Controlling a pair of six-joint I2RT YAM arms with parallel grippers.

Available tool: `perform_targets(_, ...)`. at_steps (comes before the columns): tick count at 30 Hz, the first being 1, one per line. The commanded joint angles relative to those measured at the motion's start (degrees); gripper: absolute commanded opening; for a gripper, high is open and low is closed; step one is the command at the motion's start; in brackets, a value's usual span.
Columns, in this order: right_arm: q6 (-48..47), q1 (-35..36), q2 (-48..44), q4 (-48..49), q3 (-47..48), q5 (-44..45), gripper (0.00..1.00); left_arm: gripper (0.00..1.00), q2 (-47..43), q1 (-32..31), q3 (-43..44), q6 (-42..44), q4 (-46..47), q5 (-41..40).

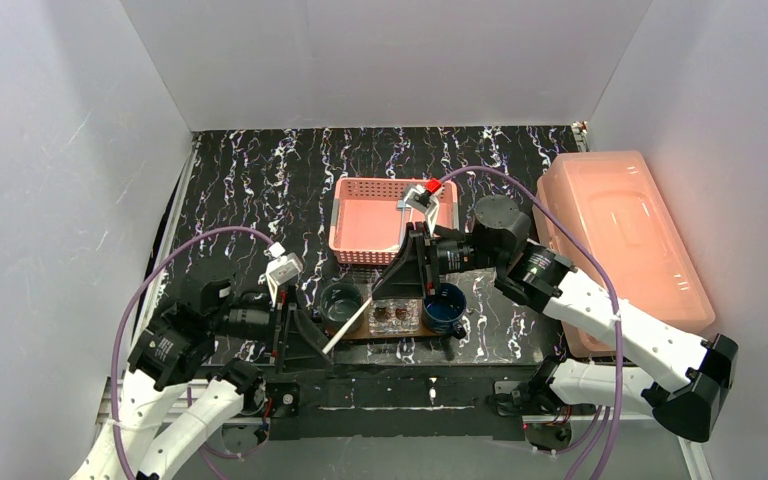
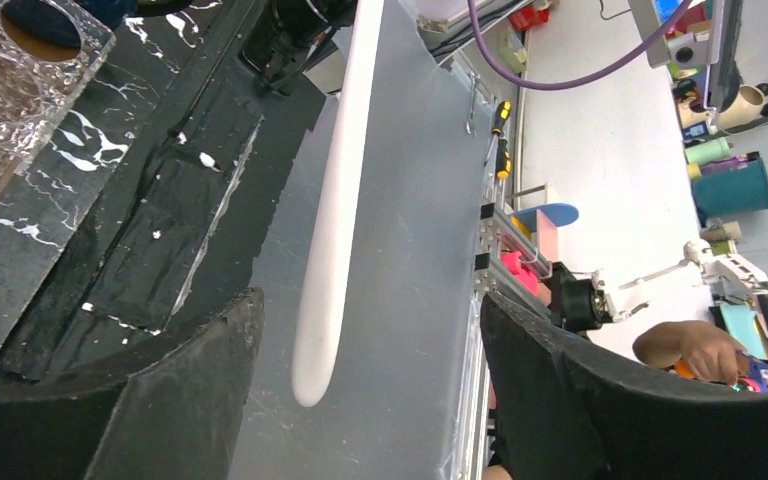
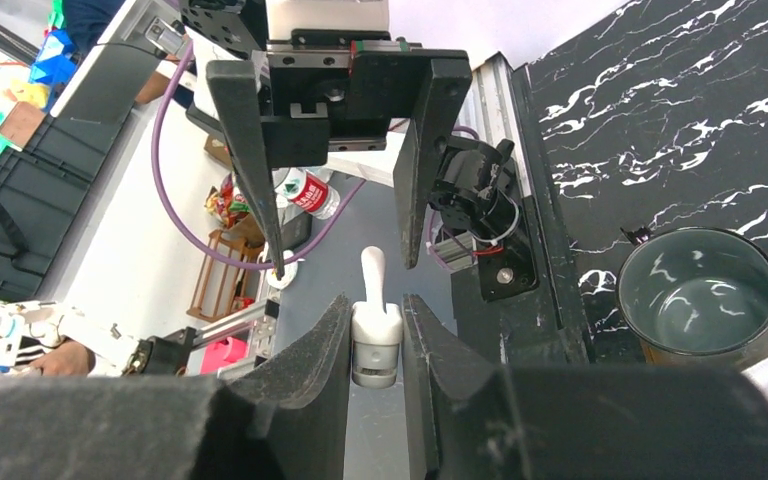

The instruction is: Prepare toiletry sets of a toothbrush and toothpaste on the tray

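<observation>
R tool (image 3: 375, 308) pinches white toothbrush (image 3: 374, 330) at one end; L tool (image 2: 370, 305) spread wide, handle btwn fingers, no contact.

Smooth, faintly glossy white plastic on the toothbrush (image 2: 335, 200); coarse, grainy matt black on the fingers (image 2: 160, 400) of the left gripper (image 2: 370, 300). Black marble-print sheet with a slight sheen over the table (image 1: 260, 180), dimpled clear plastic on the holder (image 2: 0, 120), shiny glaze in the dark cup (image 3: 700, 300). Dark brown wood for the tray (image 1: 415, 331), perforated pink plastic for the basket (image 1: 360, 215).
</observation>
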Motion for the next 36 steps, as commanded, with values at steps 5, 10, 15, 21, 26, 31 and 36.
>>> perform_targets(5,-6.3,0.3,-2.2,-11.7,4.1,4.5,0.01,0.90,1.7,-0.3,3.8,0.6,-1.8,-7.8)
perform_targets(10,-14.7,8.0,0.3,-32.4,16.2,21.2,0.01,0.98,3.6,-0.3,4.3,1.0,-2.1,-20.5)
perform_targets(15,-16.0,19.7,3.5,-42.5,24.2,41.0,0.01,0.98,3.6,-0.3,2.6,0.4,-1.9,-28.1)
perform_targets(21,-12.8,32.0,9.1,-56.9,33.7,66.5,0.01,0.98,1.8,-0.3,-1.9,0.6,-0.4,-30.8)
perform_targets(26,-10.2,37.2,12.3,-63.3,38.2,78.6,0.01,0.98,1.1,-0.3,-3.7,0.4,0.8,-31.1)
perform_targets(31,-7.8,41.0,13.2,-66.6,39.0,87.0,0.01,0.98,0.9,-0.3,-5.0,0.2,1.6,-31.1)
perform_targets(36,-7.3,42.6,13.0,-66.6,37.4,92.1,0.01,0.98,0.6,-0.3,-5.8,-0.1,2.1,-31.2)
